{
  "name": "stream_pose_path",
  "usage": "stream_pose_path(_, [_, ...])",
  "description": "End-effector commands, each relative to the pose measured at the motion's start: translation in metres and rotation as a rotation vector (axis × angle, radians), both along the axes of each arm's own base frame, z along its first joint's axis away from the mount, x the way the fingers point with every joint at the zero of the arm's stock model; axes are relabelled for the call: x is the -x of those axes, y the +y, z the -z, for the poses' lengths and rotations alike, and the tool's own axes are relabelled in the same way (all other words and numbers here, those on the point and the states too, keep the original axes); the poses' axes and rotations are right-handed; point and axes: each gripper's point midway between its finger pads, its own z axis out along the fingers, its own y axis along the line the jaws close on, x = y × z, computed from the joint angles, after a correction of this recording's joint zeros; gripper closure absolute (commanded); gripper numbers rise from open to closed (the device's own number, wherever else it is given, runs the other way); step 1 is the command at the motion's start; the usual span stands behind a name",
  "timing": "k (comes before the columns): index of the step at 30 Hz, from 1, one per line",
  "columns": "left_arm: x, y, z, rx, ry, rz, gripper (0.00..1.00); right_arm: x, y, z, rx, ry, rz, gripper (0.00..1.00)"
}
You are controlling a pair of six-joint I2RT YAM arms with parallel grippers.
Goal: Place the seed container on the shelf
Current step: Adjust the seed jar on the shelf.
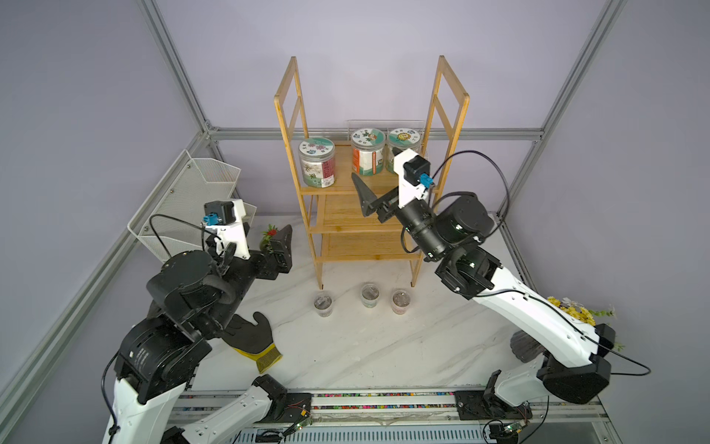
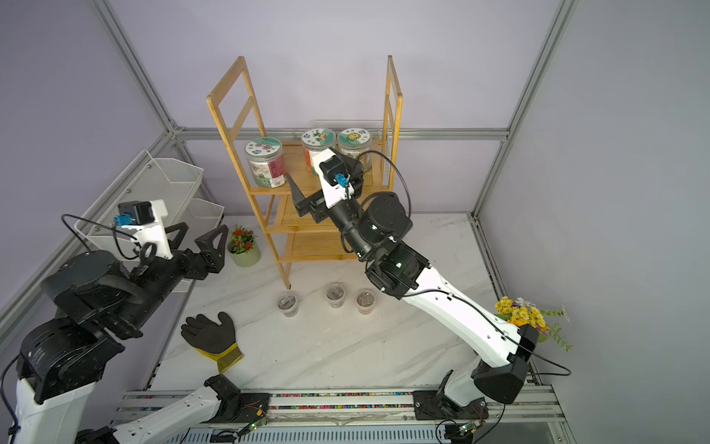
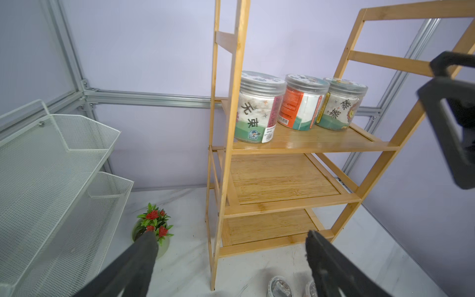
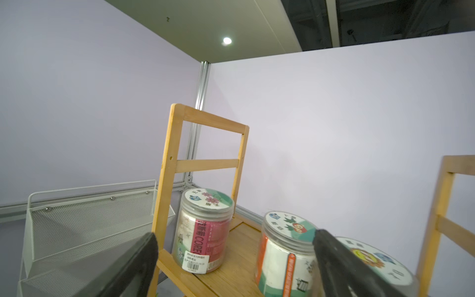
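The bamboo shelf (image 1: 353, 215) (image 2: 307, 221) (image 3: 282, 177) stands at the back middle of the table. Three clear seed containers with printed lids stand upright on its top tier: one at the front left (image 1: 317, 161) (image 2: 265, 161) (image 3: 257, 108) (image 4: 203, 228), one in the middle (image 1: 367, 152) (image 4: 282, 254) and one on the right (image 1: 401, 144) (image 4: 372, 259). My left gripper (image 2: 198, 234) (image 3: 231, 239) hangs open and empty, left of the shelf at lower-tier height. My right gripper (image 1: 378, 169) (image 4: 235, 235) is open and empty just in front of the top tier, near the middle and right containers.
A white wire-mesh basket (image 1: 184, 200) leans at the left wall. A small pot of red flowers (image 2: 244, 246) sits beside the shelf's left foot. Three small lidded cups (image 1: 322, 303) (image 1: 370, 294) (image 1: 400, 300) stand before the shelf. A black glove (image 1: 251, 334) lies front left, yellow flowers (image 2: 522, 315) far right.
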Motion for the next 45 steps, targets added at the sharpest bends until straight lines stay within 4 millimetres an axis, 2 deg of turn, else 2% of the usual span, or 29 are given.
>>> stream_pose_path(1, [0.000,0.013,0.017,-0.004,0.064,-0.077,0.06,-0.022,0.037,0.026,0.089,0.120,-0.076,0.03])
stream_pose_path(4, [0.005,0.020,0.024,-0.010,0.078,-0.096,0.05,-0.047,0.056,0.021,0.082,0.174,-0.087,0.03])
stream_pose_path(7, [0.009,0.024,0.028,-0.013,0.084,-0.104,0.04,-0.062,0.071,0.019,0.076,0.191,-0.094,0.03])
stream_pose_path(15, [0.016,0.031,0.032,-0.035,0.087,-0.115,0.03,-0.080,0.086,0.031,0.029,0.229,-0.113,0.03])
stream_pose_path(27, [0.018,0.030,0.035,-0.039,0.085,-0.105,0.03,-0.100,0.088,0.033,-0.035,0.213,-0.054,0.03])
stream_pose_path(45, [0.017,0.027,0.037,-0.041,0.085,-0.092,0.03,-0.115,0.091,0.042,-0.053,0.195,0.003,0.03])
